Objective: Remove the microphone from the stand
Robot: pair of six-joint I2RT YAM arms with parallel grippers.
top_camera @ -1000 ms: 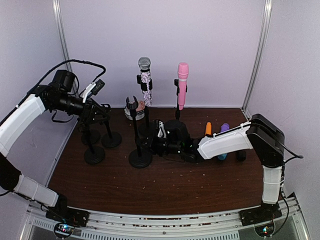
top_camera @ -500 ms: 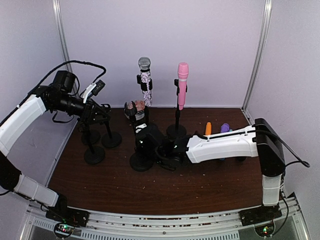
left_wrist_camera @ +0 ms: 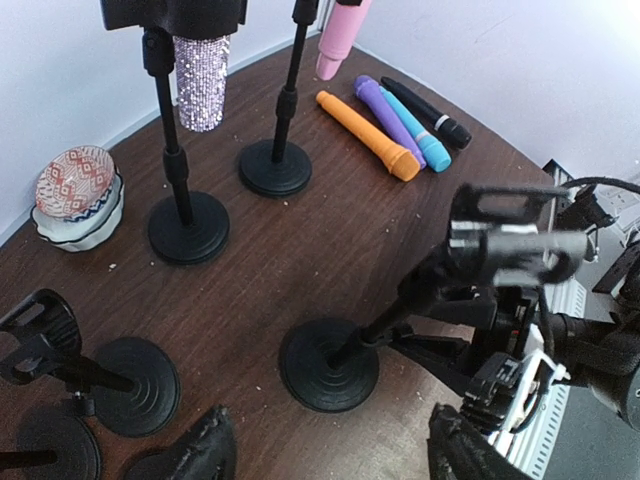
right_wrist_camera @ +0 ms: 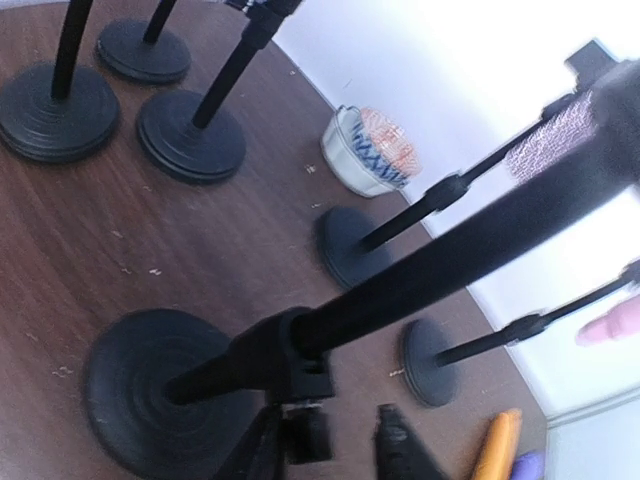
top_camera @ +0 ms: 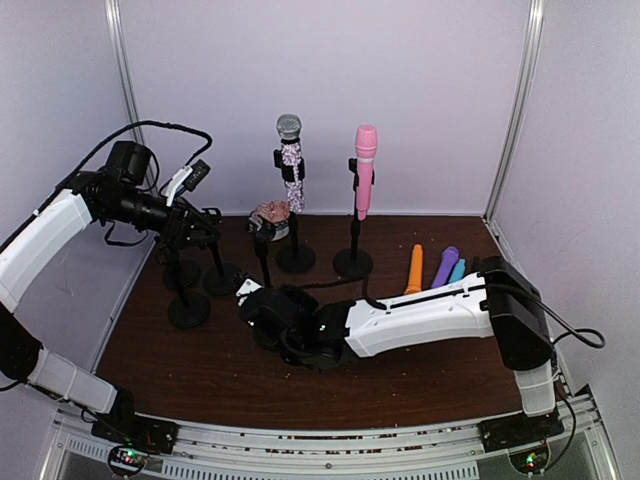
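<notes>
Two microphones sit in stands at the back: a sparkly one (top_camera: pixel 289 160) (left_wrist_camera: pixel 200 85) and a pink one (top_camera: pixel 365 172) (left_wrist_camera: pixel 335 30). In front of them an empty black stand (top_camera: pixel 263 250) (left_wrist_camera: pixel 328 365) (right_wrist_camera: pixel 420 280) is upright. My right gripper (top_camera: pixel 262 308) (right_wrist_camera: pixel 330 450) is low at this stand's pole, just above the base. Its fingers stand slightly apart, with the pole's clamp knob between them. My left gripper (top_camera: pixel 202 232) (left_wrist_camera: pixel 330 462) hovers open over the left side of the table, holding nothing.
Orange (top_camera: pixel 414 268), purple (top_camera: pixel 444 266), blue (top_camera: pixel 457 270) and black (left_wrist_camera: pixel 425 110) microphones lie loose at the right. A patterned bowl (top_camera: pixel 270 215) (right_wrist_camera: pixel 372 150) sits at the back. Three empty stands (top_camera: pixel 188 310) crowd the left under my left arm.
My right arm turned its gripper well round and shifted it slightly nearer at the empty stand. Its jaws have parted a little. The left arm has not moved.
</notes>
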